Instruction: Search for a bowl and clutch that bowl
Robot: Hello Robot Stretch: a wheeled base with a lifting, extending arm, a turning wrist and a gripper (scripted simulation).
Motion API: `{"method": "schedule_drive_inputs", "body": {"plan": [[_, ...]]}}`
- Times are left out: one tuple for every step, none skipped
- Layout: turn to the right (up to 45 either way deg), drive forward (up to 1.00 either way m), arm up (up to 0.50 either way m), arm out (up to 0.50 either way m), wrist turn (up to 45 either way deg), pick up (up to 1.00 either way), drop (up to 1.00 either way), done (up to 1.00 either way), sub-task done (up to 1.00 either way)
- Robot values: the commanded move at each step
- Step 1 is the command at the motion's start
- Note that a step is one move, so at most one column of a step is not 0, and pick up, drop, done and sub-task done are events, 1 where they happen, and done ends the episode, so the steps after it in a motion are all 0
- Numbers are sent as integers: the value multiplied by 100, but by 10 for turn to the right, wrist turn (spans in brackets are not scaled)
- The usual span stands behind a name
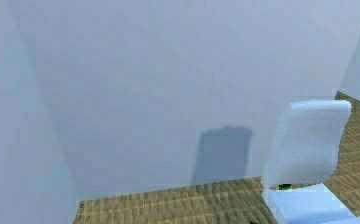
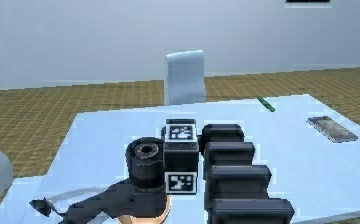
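In the arm side view the dark arm (image 2: 233, 170) reaches over a pale blue-white table (image 2: 108, 135). The gripper (image 2: 46, 207) lies low at the view's left, with thin fingers (image 2: 83, 208) pointing left above the tabletop. A tan rounded patch (image 2: 138, 206) shows under the gripper's body, and a thin pale curve (image 2: 78, 190) lies beside the fingers. I cannot tell whether the gripper holds anything. No shape here reads plainly as a bowl.
On the table lie a green pencil-like stick (image 2: 264, 104) and a dark flat slab (image 2: 331, 128). A white chair (image 2: 185, 76) stands at the table's far side. In the forward view a blank wall (image 1: 168, 80) is close ahead and a white chair (image 1: 308, 140) stands at the right on wooden floor (image 1: 168, 205).
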Motion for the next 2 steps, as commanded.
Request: {"method": "schedule_drive_inputs", "body": {"plan": [[0,0,0,0,450,0,0,0,0],[0,0,0,0,150,0,0,0,0]]}}
